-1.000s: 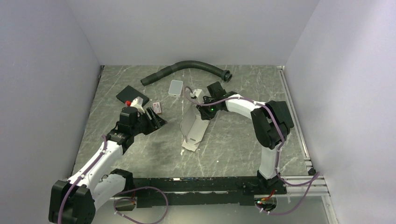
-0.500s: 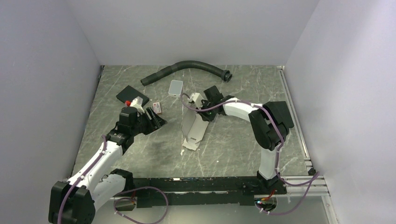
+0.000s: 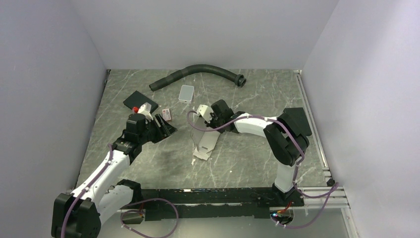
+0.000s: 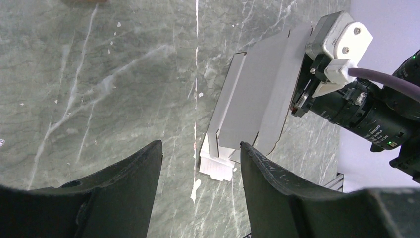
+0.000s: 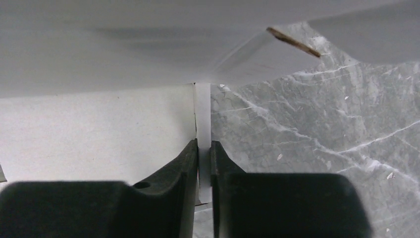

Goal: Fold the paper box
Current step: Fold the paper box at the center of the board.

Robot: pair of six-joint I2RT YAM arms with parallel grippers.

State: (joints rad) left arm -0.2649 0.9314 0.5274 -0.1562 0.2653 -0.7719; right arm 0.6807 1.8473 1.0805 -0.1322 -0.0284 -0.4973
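Near the middle of the overhead view, the paper box (image 3: pixel 204 141) sits on the marble table (image 3: pixel 247 163) as a partly folded white sheet. The right gripper (image 3: pixel 207 117) reaches in from the right and pinches its upper end. The left gripper (image 3: pixel 166 128) hangs left of the box, apart from it, its jaws spread. Toward the top of the frame lie a black hose (image 3: pixel 198 70), a grey tile (image 3: pixel 186 92) and a black pad (image 3: pixel 140 101).

Seen from the left wrist, the left gripper (image 4: pixel 200 148) shows two dark fingers (image 4: pixel 129 173) wide apart at the bottom edge, holding nothing. The paper box (image 4: pixel 257 104) lies right of centre, slanting toward the upper right, where the right gripper (image 4: pixel 299 99) is clamped on its edge.

Seen from the right wrist, the right gripper (image 5: pixel 204 151) has its fingers (image 5: pixel 183 168) pressed together on a thin white flap of the paper box (image 5: pixel 99 124), which fills the left and top of the frame. The table (image 5: pixel 322 124) shows at right.
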